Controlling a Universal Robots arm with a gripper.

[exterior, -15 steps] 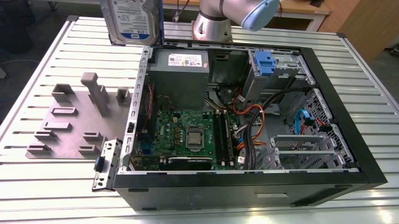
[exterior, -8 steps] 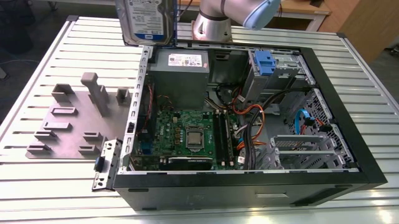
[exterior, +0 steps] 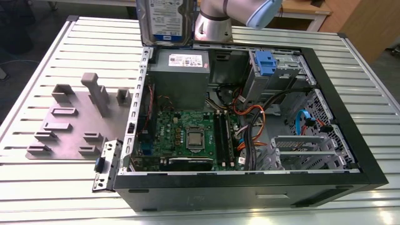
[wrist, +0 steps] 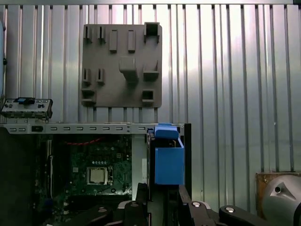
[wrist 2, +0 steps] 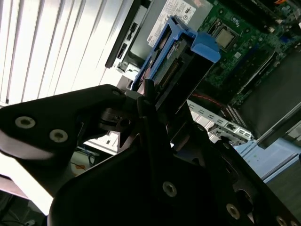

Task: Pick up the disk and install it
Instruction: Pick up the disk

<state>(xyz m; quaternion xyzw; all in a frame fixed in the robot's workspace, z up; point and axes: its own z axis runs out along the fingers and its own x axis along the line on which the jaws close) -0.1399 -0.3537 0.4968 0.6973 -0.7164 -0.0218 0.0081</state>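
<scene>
Flat rectangular silver hard drive with a white-and-blue label, framed by a blue plastic carrier (the disk) (exterior: 164,18), was aloft. It stood on edge above the far rim of the open black computer case (exterior: 250,190), label facing the exterior camera. The silver-and-pale-blue robot arm (exterior: 218,18) was just beside it, on the exterior view's right.

The black tool (wrist 2: 162,101) was pinched on the disk (wrist 2: 181,59) in the second wrist view, with the blue carrier end jutting out beyond the fingers. The first wrist view showed the same grip: tool (wrist: 162,194), blue carrier end (wrist: 168,157).

The case lay on its side on the slatted metal bench (exterior: 37,84), interior exposed. Inside were:
- a green motherboard (exterior: 187,136);
- a grey box with a white sticker (exterior: 181,70) toward the far wall;
- a bare blue plastic tab with grey metal sides (exterior: 265,63) in the bay on the exterior view's right.

A grey moulded fixture plate with upright pegs (exterior: 69,126) lay on the bench beside the case, on the exterior view's left. A small metal bracket with a blue latch (exterior: 103,164) was at the case's near corner.
</scene>
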